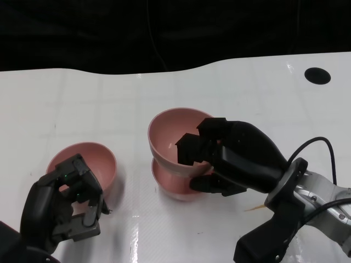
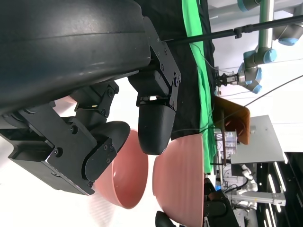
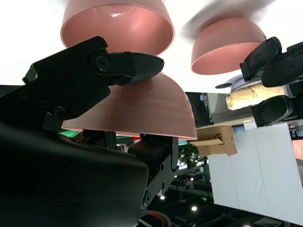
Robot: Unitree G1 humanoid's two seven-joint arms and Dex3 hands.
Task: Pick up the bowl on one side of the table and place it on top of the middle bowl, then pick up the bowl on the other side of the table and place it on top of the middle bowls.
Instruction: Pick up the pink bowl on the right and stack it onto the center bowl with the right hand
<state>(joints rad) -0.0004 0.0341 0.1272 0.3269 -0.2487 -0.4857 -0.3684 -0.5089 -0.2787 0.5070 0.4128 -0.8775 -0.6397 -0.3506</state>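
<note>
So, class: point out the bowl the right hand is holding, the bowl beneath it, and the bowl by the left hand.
held bowl [image 1: 167, 134]: head view, inner wall.
bottom bowl [image 1: 170, 183]: head view, outer side.
side bowl [image 1: 93, 159]: head view, inside.
right hand [image 1: 230, 156]: head view, back of the hand.

Glossy white desk [image 1: 230, 82] with a wavy far edge and a round black hole [image 1: 317, 75] near its far right corner. Black backdrop [image 1: 109, 33] behind. Green cloth curtain [image 2: 196, 28] beyond; brown cardboard box [image 3: 215, 142]; white panel [image 3: 255, 175].
</note>
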